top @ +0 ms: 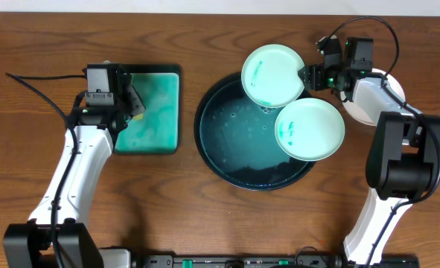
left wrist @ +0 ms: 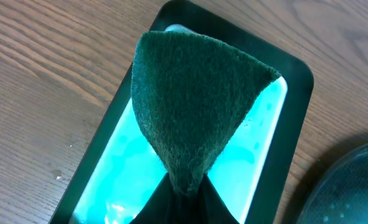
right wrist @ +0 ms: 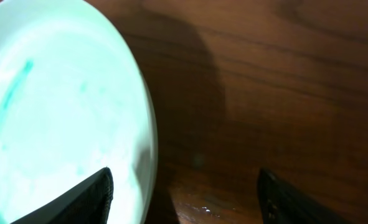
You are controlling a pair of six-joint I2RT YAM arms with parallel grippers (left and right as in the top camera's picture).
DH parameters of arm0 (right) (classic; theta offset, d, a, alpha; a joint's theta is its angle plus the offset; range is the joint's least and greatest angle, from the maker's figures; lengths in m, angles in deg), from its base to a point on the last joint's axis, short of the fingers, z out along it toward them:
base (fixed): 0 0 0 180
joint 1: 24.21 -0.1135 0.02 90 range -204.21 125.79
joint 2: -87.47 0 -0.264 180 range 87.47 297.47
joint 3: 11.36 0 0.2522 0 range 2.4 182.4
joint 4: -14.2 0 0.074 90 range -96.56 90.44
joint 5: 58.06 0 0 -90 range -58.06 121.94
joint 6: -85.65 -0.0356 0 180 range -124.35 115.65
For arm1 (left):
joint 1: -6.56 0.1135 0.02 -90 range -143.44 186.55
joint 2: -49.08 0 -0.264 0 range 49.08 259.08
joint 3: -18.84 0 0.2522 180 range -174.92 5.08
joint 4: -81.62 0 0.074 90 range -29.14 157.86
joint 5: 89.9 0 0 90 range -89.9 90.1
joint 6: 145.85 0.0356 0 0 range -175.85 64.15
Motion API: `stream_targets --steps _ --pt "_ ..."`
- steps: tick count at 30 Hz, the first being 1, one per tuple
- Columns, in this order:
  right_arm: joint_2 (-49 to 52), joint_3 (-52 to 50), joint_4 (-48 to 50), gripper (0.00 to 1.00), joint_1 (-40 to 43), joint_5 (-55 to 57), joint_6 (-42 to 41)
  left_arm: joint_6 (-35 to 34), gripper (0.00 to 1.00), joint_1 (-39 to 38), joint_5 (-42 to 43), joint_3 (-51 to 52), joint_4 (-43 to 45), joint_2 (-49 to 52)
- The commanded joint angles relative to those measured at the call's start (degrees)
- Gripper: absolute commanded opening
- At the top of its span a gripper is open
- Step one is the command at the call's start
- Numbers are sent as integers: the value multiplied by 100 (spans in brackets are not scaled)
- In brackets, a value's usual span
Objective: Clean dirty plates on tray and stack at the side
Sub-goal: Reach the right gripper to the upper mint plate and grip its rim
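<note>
The round black tray [top: 227,141] lies at the table's centre with a wet teal-tinted base. One pale-aqua plate [top: 268,74] with a teal smear overlaps the tray's far right rim; it also shows in the right wrist view [right wrist: 59,112]. A second smeared plate [top: 309,128] lies over the tray's right rim. A third white plate [top: 393,85] lies on the wood at the right, partly under the right arm. My right gripper [top: 309,75] [right wrist: 184,196] is open, its fingers either side of the first plate's right rim. My left gripper [top: 132,104] [left wrist: 184,186] is shut on a dark green sponge [left wrist: 196,99].
A rectangular teal tray with a black rim [top: 156,119] [left wrist: 271,143] lies at the left, under the sponge. Bare brown wood [top: 167,208] runs along the front of the table. Black cables trail from both arms.
</note>
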Motion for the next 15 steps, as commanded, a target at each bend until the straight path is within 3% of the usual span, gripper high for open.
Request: stream_targets --steps 1,8,10,12,15 --pt "17 -11 22 70 -92 -173 -17 96 7 31 -26 46 4 39" --pt "393 -15 291 69 -101 -271 -109 98 7 31 -26 46 2 39" --pt "468 -15 398 64 -101 -387 -107 98 7 31 -26 46 0 39" --pt "485 -15 444 52 -101 -378 -107 98 7 31 -26 46 0 39" --pt "485 -15 621 22 -107 -437 -332 98 7 31 -26 46 2 39"
